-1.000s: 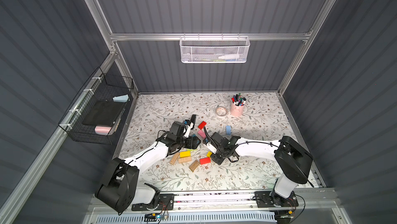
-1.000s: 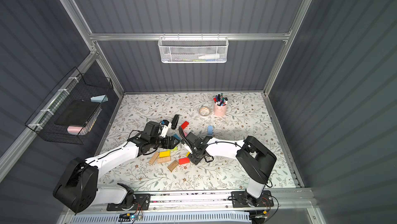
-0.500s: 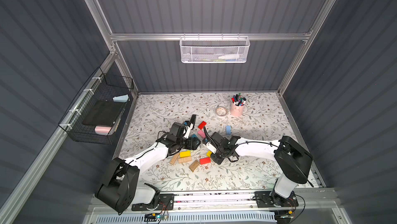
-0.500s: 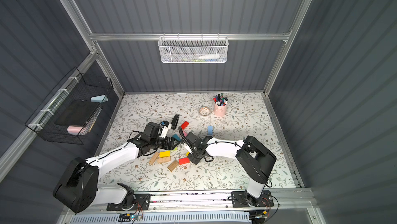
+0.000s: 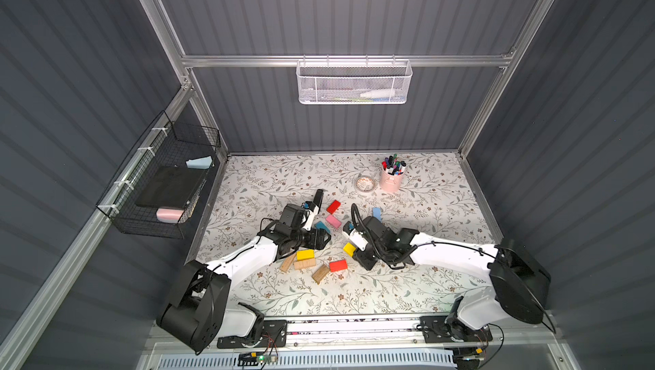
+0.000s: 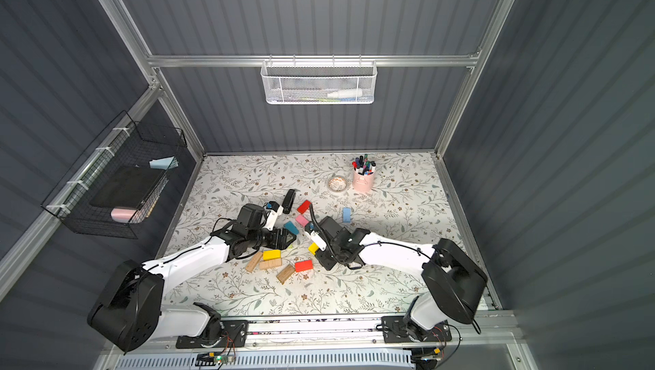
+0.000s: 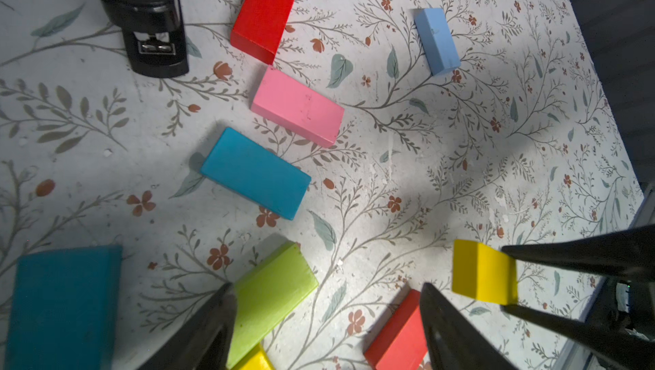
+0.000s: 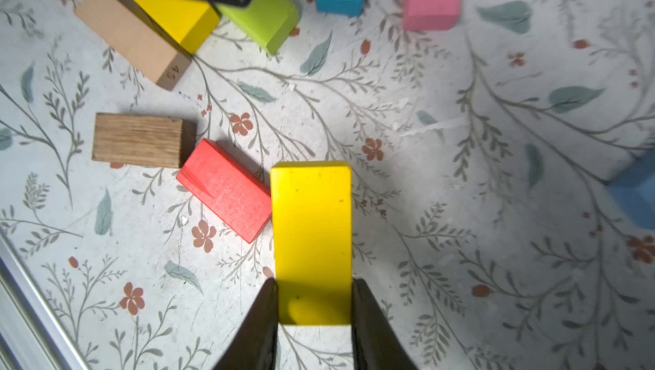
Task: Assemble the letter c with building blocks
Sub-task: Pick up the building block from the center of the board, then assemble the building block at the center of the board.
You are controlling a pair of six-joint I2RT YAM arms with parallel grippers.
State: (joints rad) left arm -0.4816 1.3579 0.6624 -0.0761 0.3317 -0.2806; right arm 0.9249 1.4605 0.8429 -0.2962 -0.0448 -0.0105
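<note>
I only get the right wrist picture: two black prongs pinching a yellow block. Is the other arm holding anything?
Observer: Nothing. While your right gripper clamps the yellow block, the left gripper is open and empty, a lime green block close by one finger.
Operator: Are there blocks I can't see?
Observer: Yes, a second red block lies near a black stapler, beyond the pink block.
Operator: Anything else out there?
Observer: A pink cup of pens stands well behind all the blocks.
</note>
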